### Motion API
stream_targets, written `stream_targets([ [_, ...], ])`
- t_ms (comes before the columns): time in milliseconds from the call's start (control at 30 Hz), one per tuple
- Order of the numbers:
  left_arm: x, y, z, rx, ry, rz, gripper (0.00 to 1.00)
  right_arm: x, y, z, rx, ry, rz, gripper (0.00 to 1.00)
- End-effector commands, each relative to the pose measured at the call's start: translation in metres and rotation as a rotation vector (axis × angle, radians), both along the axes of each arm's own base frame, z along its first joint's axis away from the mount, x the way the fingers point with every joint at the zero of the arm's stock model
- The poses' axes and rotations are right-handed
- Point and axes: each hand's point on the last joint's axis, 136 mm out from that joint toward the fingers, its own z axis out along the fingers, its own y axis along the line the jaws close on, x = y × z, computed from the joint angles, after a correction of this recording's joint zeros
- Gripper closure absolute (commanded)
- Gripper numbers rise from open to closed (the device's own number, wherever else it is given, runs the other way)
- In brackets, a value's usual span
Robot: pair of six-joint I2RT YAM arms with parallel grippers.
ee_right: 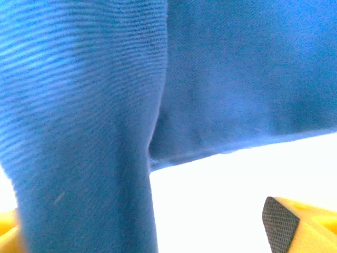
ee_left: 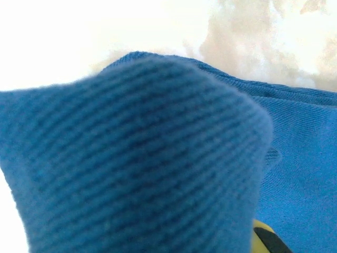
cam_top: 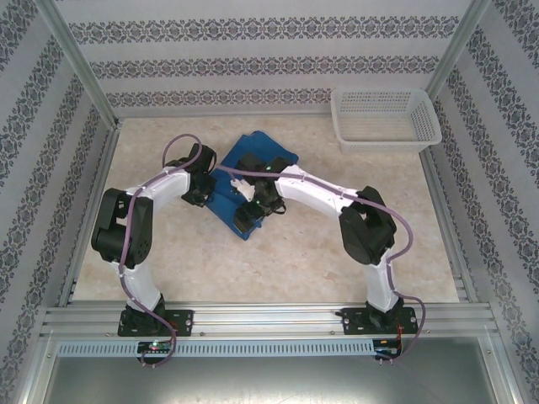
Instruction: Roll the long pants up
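**Top external.** The royal-blue soft cloth long pants (cam_top: 263, 149) lie folded in a compact slanted stack at the middle of the beige marbled counter (cam_top: 337, 252). Both arms bend inward over the stack. The left pincer (cam_top: 206, 187) is at its left edge and the right pincer (cam_top: 248, 215) is at its near corner. A white plastic mesh basket (cam_top: 386, 118) stands far right, well apart. Finger spacing is not readable in this view.

**Left wrist.** A ribbed blue hump sits close to the lens, with flatter cloth behind it to the right. 1 yellow finger (ee_left: 267, 240) with a black pad shows at the bottom edge and its partner is hidden. I cannot tell whether this pincer is pinching.

**Right wrist.** 2 yellow fingers sit at opposite bottom corners, 1 showing its black pad (ee_right: 287, 221), so the pincer is spread wide. A hanging fold stands between them, towards the left-hand finger, and it is not pinched.

**Handling (judgement).** The cloth is light, limp and not fragile, and the weave should grip well. The layers will likely sag and spring open if released. The best hold is on the folded edge, through all layers, with the 2 pincers spaced along it.
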Motion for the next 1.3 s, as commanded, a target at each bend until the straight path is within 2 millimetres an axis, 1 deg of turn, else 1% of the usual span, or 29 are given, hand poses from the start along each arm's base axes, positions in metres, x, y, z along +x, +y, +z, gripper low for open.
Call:
stream_targets([
  [0,0.003,-0.001,0.006,-0.002,0.015,-0.022,1.0,0.011,-0.017,0.044,-0.244,-0.369,0.068,0.04],
  [100,0.001,-0.002,0.006,-0.005,0.02,-0.024,1.0,0.006,-0.001,0.059,-0.329,-0.529,0.119,0.04],
  [200,-0.002,-0.001,0.006,-0.002,0.028,-0.027,1.0,-0.002,0.02,0.056,-0.391,-0.631,0.185,0.04],
  [300,-0.004,-0.001,0.007,-0.002,0.033,-0.032,1.0,-0.008,0.034,0.041,-0.456,-0.669,0.25,0.04],
  [367,-0.004,-0.001,0.008,-0.005,0.036,-0.035,1.0,-0.009,0.037,0.026,-0.501,-0.672,0.283,0.04],
  [467,-0.005,-0.002,0.01,-0.008,0.034,-0.039,1.0,-0.007,0.038,0.005,-0.536,-0.669,0.311,0.04],
  [600,-0.005,-0.003,0.011,-0.015,0.033,-0.043,1.0,-0.003,0.037,-0.017,-0.557,-0.66,0.332,0.05],
  [700,-0.006,-0.004,0.011,-0.02,0.032,-0.048,1.0,0.001,0.033,-0.028,-0.573,-0.648,0.35,0.13],
  [733,-0.006,-0.004,0.011,-0.02,0.032,-0.048,1.0,0.003,0.031,-0.032,-0.573,-0.639,0.354,0.18],
  [767,-0.006,-0.004,0.011,-0.02,0.033,-0.051,1.0,0.004,0.03,-0.033,-0.568,-0.625,0.354,0.31],
  [833,-0.006,-0.004,0.012,-0.023,0.028,-0.052,1.0,0.007,0.028,-0.035,-0.548,-0.607,0.352,0.72],
  [867,-0.006,-0.003,0.012,-0.025,0.026,-0.05,1.0,0.009,0.027,-0.035,-0.539,-0.597,0.348,0.88],
  [900,-0.006,-0.004,0.013,-0.025,0.022,-0.051,1.0,0.01,0.026,-0.035,-0.535,-0.591,0.347,0.96],
  [933,-0.006,-0.004,0.014,-0.028,0.019,-0.05,0.97,0.012,0.024,-0.035,-0.531,-0.581,0.344,1.0],
  [1000,-0.004,-0.003,0.018,-0.028,0.009,-0.053,0.72,0.013,0.021,-0.037,-0.511,-0.546,0.331,1.0],
  [1033,-0.003,-0.002,0.02,-0.028,0.001,-0.056,0.57,0.01,0.021,-0.037,-0.487,-0.517,0.326,1.0],
  [1067,-0.001,-0.001,0.024,-0.025,-0.008,-0.059,0.37,0.008,0.02,-0.037,-0.46,-0.491,0.32,1.0],
  [1100,-0.001,-0.001,0.027,-0.021,-0.015,-0.062,0.14,0.005,0.021,-0.037,-0.433,-0.465,0.308,1.0],
  [1133,0.0,0.001,0.032,-0.013,-0.025,-0.063,0.0,0.002,0.021,-0.037,-0.385,-0.417,0.283,1.0],
  [1267,0.003,0.008,0.052,0.018,-0.06,-0.063,0.0,-0.01,0.026,-0.034,-0.187,-0.218,0.213,1.0],
])
